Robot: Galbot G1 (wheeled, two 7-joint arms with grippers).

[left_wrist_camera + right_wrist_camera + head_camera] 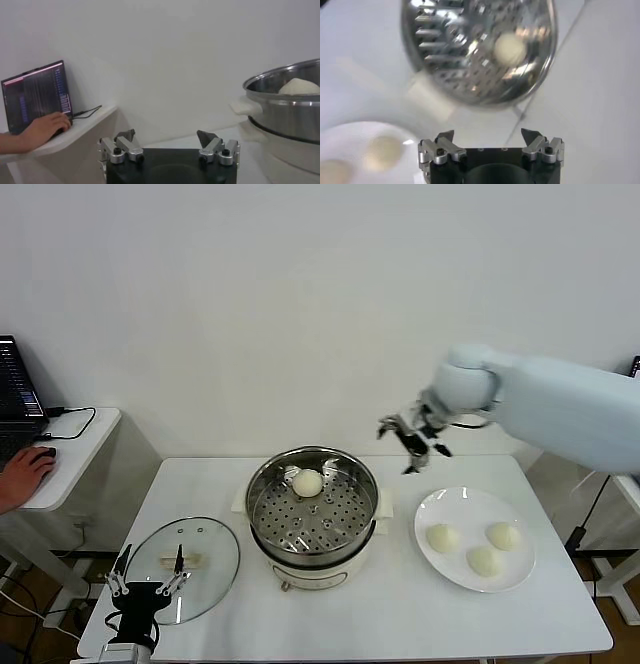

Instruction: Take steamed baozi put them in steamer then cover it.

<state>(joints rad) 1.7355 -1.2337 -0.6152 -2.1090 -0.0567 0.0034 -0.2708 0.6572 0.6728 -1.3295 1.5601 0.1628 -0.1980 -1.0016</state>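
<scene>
The steamer stands mid-table with one baozi on its perforated tray. Three baozi lie on a white plate to its right. The glass cover lies flat on the table at the left. My right gripper hangs open and empty in the air above the gap between steamer and plate. Its wrist view looks down past my right gripper at the steamer, the baozi in it and the plate. My left gripper is parked open over the cover's near edge.
A side desk at the far left holds a laptop and a person's hand on a mouse. The left wrist view shows my left gripper and the steamer's wall. The white table runs in front of steamer and plate.
</scene>
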